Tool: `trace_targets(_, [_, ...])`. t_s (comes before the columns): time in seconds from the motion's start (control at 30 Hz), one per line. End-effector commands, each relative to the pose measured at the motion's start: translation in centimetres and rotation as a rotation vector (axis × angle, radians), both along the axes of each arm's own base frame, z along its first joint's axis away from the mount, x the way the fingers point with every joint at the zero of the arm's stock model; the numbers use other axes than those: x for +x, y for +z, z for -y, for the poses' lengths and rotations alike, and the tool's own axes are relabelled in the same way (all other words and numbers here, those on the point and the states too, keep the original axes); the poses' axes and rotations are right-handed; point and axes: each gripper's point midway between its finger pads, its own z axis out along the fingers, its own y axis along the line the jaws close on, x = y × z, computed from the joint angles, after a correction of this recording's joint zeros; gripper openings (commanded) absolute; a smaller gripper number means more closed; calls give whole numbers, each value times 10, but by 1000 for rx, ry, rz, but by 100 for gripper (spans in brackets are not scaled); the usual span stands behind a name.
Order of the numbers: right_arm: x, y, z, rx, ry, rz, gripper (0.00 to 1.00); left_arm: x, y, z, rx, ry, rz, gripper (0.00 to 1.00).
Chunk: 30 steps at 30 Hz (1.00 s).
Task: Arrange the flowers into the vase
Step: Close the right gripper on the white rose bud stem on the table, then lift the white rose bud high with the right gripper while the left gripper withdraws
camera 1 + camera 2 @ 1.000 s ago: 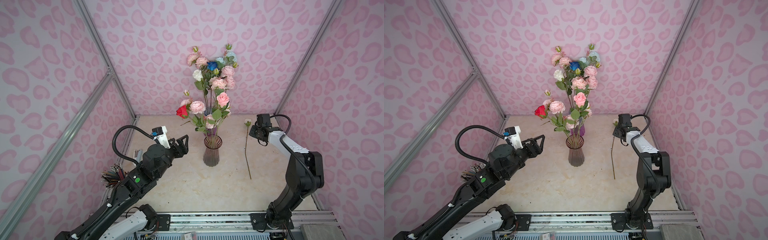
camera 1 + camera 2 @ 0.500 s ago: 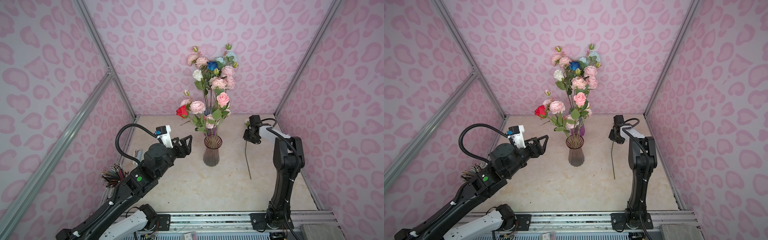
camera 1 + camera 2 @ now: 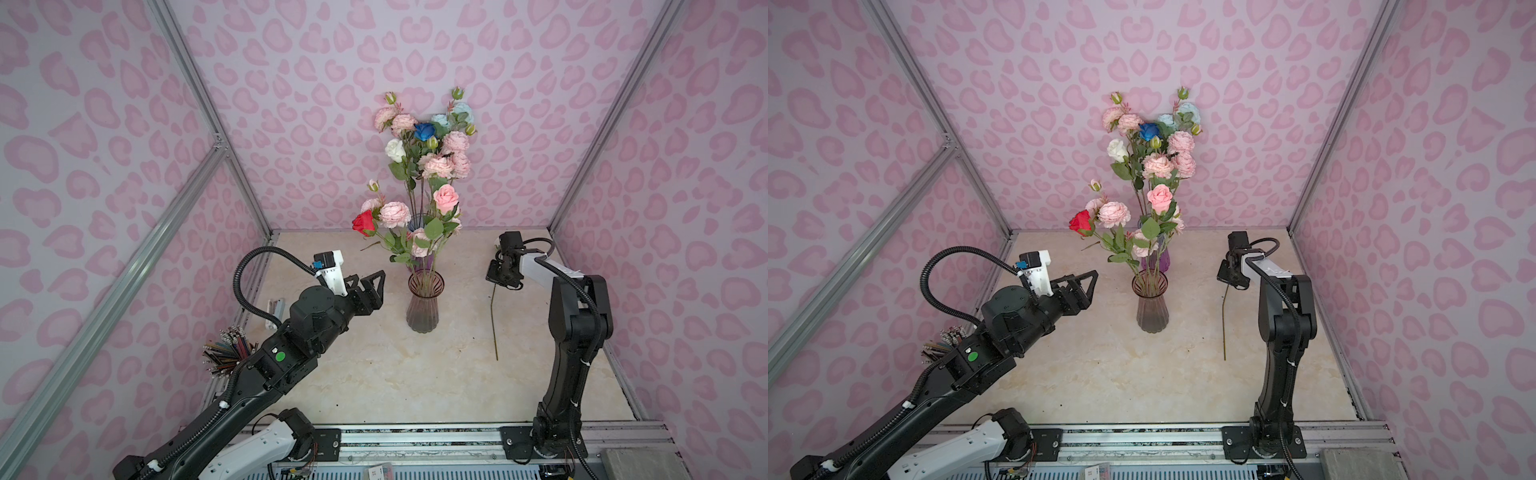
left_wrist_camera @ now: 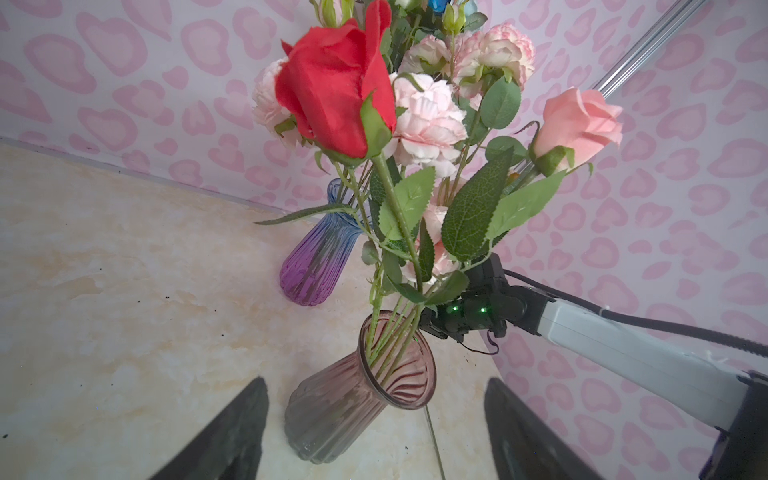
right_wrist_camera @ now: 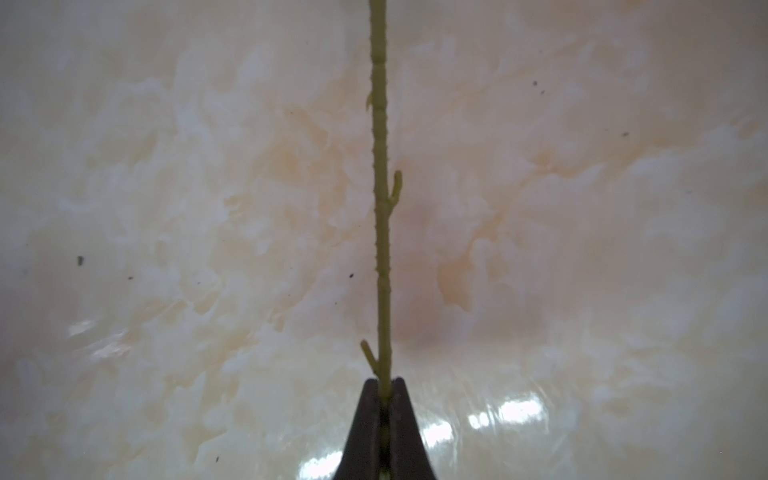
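Marble tabletop (image 3: 374,374), pink walls. Right of frame, the right gripper (image 3: 500,277) pinches the flower stem (image 3: 493,324) tight. Lift slowly, tail-end first into the smoky-pink vase (image 3: 424,307). Left gripper (image 3: 368,284) gapes empty.

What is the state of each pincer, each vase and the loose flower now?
left pincer: open, empty
loose flower: stem clamped, not yet in a vase
right pincer: shut on loose flower
grey vase: upright, holding flowers
purple vase: upright, also filled
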Motion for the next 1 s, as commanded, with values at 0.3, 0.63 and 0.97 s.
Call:
trace_targets(0.3, [-22,149,-40,26,73,430,1,6,7,-7,-1,51,27,83])
trace_targets(0.63, [-92,327,-109,40,215,921,0,32,-35,-97,-40,551,-103,95])
trace_targets(0.97, [-160,433,-156,85,296,1275,0,71,-92,-120,-156,583,-367,96])
